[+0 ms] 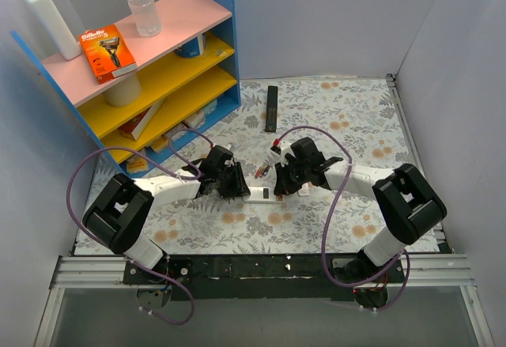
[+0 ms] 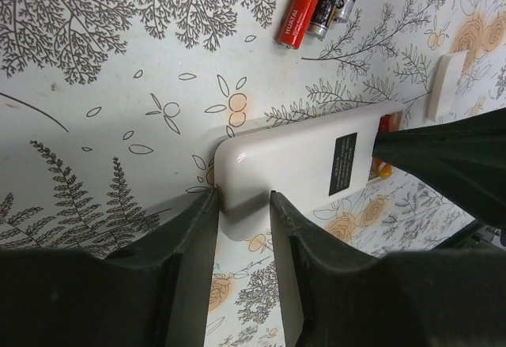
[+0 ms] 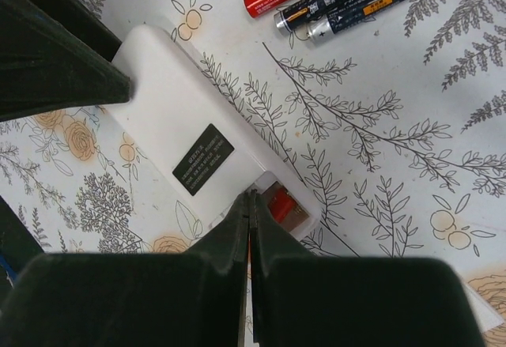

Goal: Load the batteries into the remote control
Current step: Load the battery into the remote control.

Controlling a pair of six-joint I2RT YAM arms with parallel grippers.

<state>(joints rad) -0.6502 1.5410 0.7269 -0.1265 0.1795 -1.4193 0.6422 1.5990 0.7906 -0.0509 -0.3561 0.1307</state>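
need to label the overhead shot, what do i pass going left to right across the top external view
shelf unit → left gripper → remote control → right gripper

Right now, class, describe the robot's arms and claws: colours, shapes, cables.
Both the left arm and right arm have white links with black joints. A purple cable loops along each. The left claw and right claw are black and wedge-shaped.
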